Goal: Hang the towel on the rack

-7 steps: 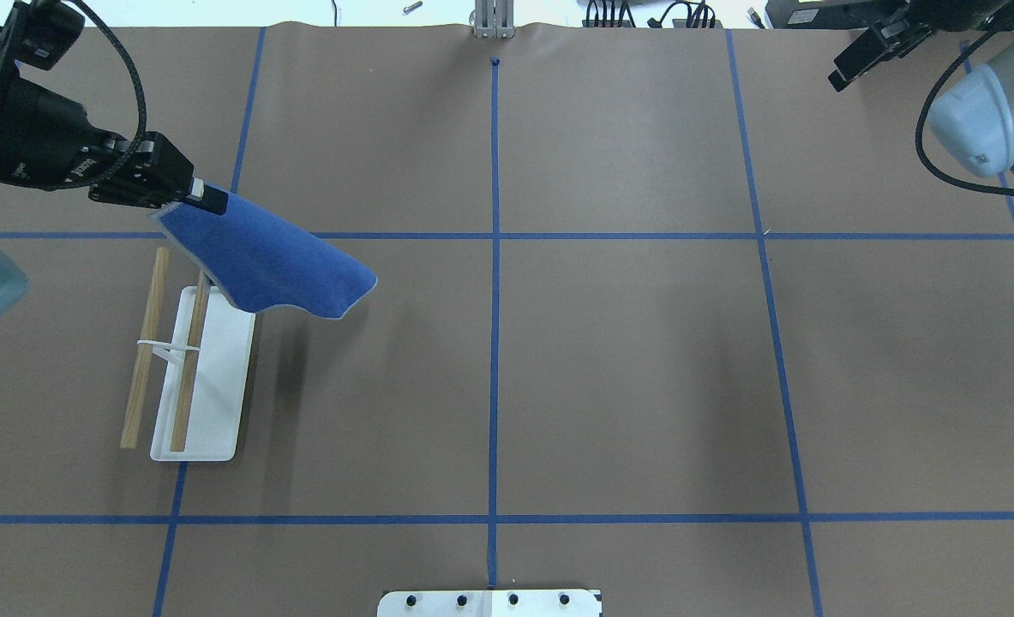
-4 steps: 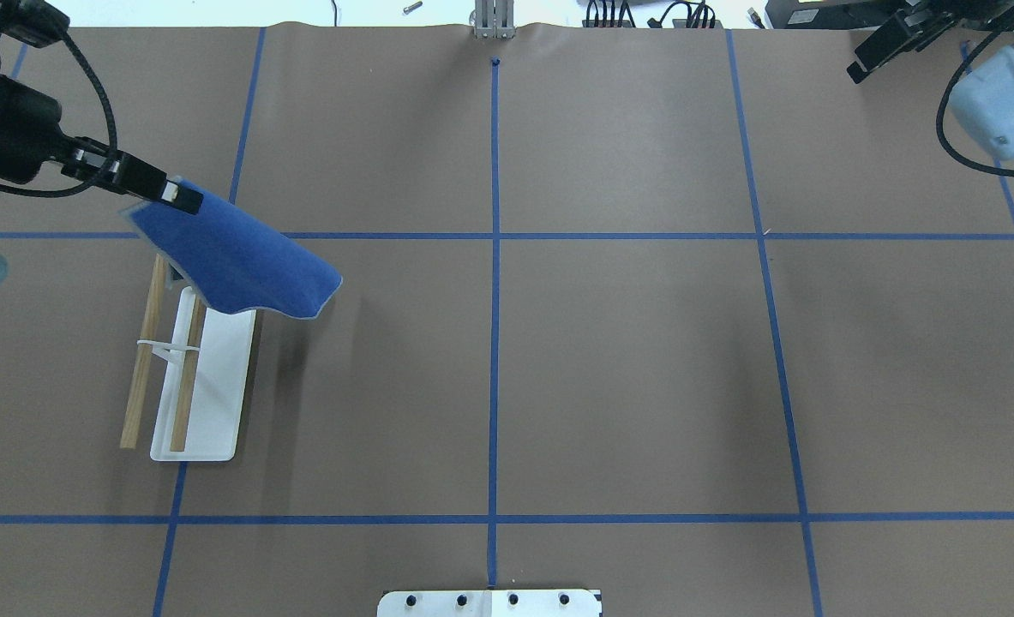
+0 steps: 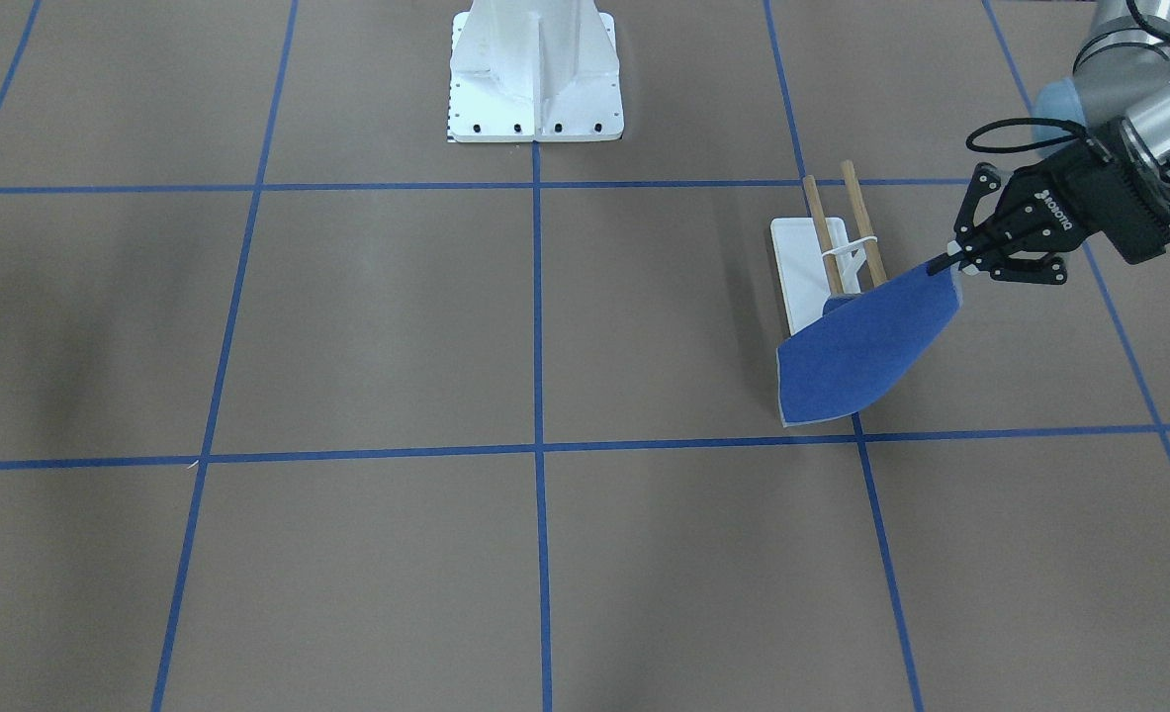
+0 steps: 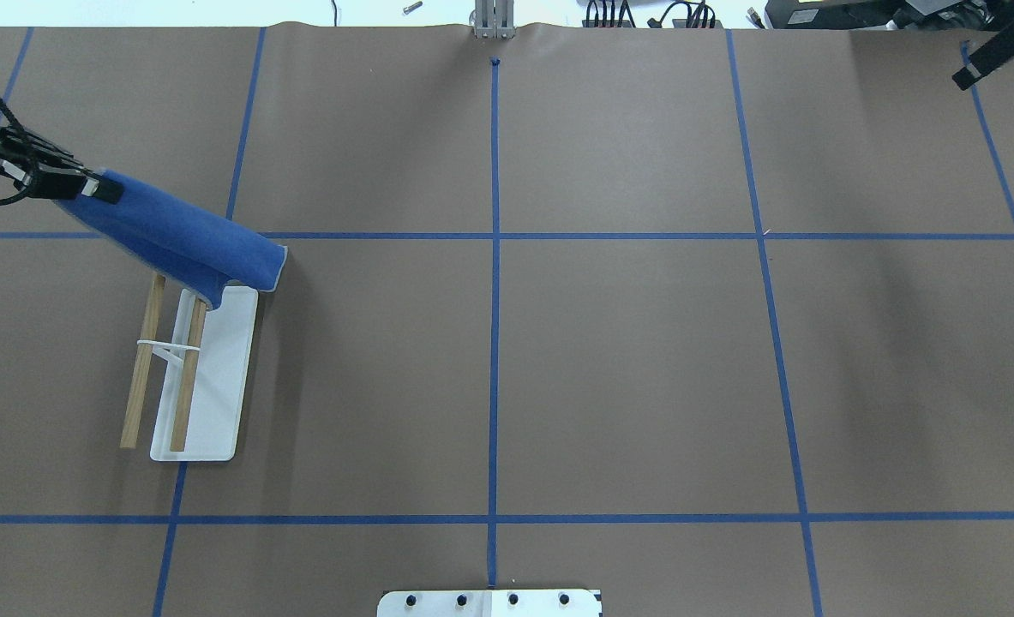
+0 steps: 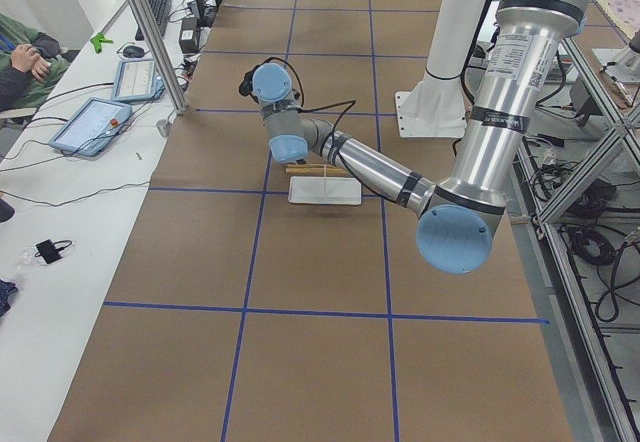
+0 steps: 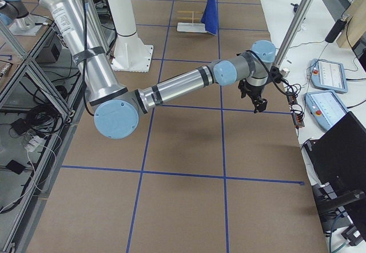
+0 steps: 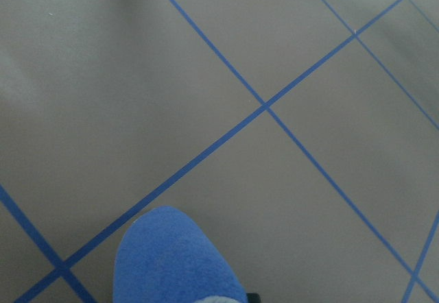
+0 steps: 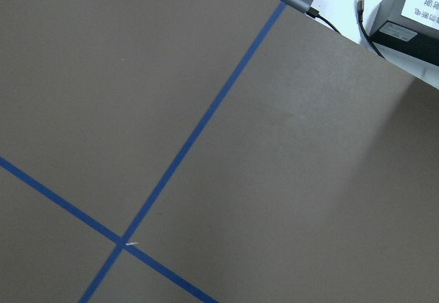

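Observation:
The royal blue towel (image 4: 183, 242) hangs by one corner from my left gripper (image 4: 87, 187), which is shut on it. It also shows in the front-facing view (image 3: 866, 346) below that gripper (image 3: 944, 265). The towel's lower part covers the end of the rack (image 4: 215, 386) that is farther from the robot. I cannot tell whether it touches the two wooden dowels (image 3: 827, 232). The left wrist view shows only a fold of towel (image 7: 178, 258). My right gripper (image 4: 991, 56) is high at the table's far right corner, and it is open.
The white bolted robot pedestal (image 3: 535, 74) stands at the table's robot side. Blue tape lines (image 4: 495, 300) cross the brown table cover. Cables and boxes (image 8: 411, 5) lie past the far edge. Tablets (image 5: 95, 127) lie on the side bench.
My left gripper has moved left and outward with the towel, which now folds narrower over the rack's far end. My right arm has drawn back toward the far right corner.

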You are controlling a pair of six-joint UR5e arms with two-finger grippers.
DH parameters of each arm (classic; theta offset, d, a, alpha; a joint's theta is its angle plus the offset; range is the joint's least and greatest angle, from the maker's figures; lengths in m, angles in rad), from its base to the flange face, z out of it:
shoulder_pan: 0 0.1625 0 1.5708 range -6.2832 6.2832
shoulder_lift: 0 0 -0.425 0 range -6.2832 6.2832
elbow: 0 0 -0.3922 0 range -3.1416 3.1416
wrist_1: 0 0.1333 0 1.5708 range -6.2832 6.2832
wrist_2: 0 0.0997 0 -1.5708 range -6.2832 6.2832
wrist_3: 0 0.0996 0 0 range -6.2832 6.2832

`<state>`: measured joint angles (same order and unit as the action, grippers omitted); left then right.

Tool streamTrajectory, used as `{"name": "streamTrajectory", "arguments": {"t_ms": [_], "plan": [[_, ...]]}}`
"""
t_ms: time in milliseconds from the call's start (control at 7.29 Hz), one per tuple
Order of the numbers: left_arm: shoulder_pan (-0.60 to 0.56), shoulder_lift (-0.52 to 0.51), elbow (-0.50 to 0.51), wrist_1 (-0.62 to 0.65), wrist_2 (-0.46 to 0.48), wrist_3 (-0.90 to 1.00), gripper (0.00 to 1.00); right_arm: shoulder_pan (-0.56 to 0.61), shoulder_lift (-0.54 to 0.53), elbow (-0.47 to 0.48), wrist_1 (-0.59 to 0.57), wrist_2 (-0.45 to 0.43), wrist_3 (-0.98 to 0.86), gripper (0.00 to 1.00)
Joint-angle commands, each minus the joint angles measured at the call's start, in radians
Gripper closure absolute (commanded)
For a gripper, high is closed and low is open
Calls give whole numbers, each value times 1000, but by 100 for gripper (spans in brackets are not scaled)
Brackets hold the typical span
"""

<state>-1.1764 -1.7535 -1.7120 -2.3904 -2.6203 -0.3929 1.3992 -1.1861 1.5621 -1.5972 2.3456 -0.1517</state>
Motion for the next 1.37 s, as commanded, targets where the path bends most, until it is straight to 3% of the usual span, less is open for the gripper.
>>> {"name": "streamTrajectory", "arguments": {"t_ms": [0, 275, 686, 1235], "plan": [[-2, 57, 3, -6, 5, 46, 100, 69, -116, 3, -3, -8, -133, 0], [1, 115, -8, -24, 23, 34, 100, 105, -162, 6, 2, -15, -166, 0], [15, 51, -61, -24, 9, -191, 100, 106, -165, 4, 3, -15, -166, 0], [50, 170, -55, -88, 12, -181, 100, 150, -219, 6, 2, -44, -178, 0]]}}
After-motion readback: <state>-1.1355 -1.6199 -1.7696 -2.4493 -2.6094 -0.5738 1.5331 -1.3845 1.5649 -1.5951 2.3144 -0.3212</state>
